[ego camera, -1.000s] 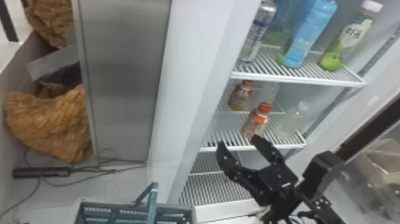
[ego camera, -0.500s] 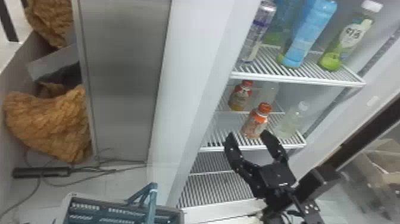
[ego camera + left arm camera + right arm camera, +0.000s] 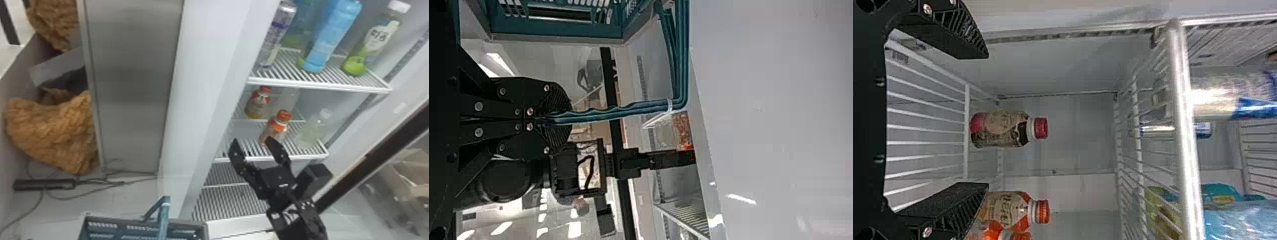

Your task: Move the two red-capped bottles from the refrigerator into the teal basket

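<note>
In the head view my right gripper [image 3: 252, 141] stands open at the middle shelf's front edge, one fingertip overlapping the base of the front red-capped bottle [image 3: 277, 127]. Behind and left of that bottle is another red-capped bottle [image 3: 258, 103]. In the right wrist view my right gripper [image 3: 986, 120] has a dark, pinkish-red-capped bottle [image 3: 1000, 129] in view between its spread fingers; orange-labelled bottles [image 3: 1009, 206] appear beside one finger. The teal basket [image 3: 178, 223] is low in the head view. My left gripper [image 3: 561, 118] is shut on its handle [image 3: 621, 111] in the left wrist view.
The upper shelf [image 3: 319, 83] holds tall bottles and a can above my right gripper. A clear bottle [image 3: 311, 131] stands right of the front red-capped one. The refrigerator's side wall [image 3: 198, 105] rises between basket and shelves, and cables [image 3: 115, 183] lie on the floor.
My right gripper has come closer to the middle shelf and shifted left, its fingers still apart. The basket swung a little left, then back right. The shelf bottles have not moved.
</note>
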Motion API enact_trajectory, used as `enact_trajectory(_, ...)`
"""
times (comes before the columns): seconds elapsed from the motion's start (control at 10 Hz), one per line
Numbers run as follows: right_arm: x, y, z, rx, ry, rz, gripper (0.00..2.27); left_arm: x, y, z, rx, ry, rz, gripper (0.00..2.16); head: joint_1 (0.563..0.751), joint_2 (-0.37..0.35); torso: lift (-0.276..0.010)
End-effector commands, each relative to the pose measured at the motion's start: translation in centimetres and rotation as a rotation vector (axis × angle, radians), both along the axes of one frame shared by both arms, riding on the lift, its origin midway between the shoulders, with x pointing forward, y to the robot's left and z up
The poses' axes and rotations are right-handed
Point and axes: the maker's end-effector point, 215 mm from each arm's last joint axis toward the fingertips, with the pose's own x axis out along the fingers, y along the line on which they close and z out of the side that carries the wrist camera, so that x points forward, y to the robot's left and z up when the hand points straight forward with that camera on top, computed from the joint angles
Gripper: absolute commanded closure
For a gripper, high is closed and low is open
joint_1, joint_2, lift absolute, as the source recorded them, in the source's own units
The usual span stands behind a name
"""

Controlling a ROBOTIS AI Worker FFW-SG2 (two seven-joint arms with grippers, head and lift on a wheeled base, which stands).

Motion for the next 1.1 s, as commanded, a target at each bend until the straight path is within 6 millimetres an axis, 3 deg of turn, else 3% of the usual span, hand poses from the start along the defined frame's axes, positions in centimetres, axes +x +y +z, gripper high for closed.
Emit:
enact_trajectory(0.0,1.8,-0.5,-0.9,-0.016,0.007,-0.011,0.10,0.0,0.0,0.1,-0.002,0.000,0.000,1.16,0.695,-0.350,-0.224)
enact_trajectory(0.4,6.1,-1.3,-2.9,-0.040,0.028,-0.020,0.10,0.0,-0.2,0.1,-0.005,0.000,-0.003,1.16,0.695,-0.350,-0.224)
enact_trajectory(1.0,11.8,-2.0,-2.9,-0.078,0.028,-0.033,0.09,0.1,-0.3,0.0,-0.009,0.001,-0.008,1.16,0.695,-0.350,-0.224)
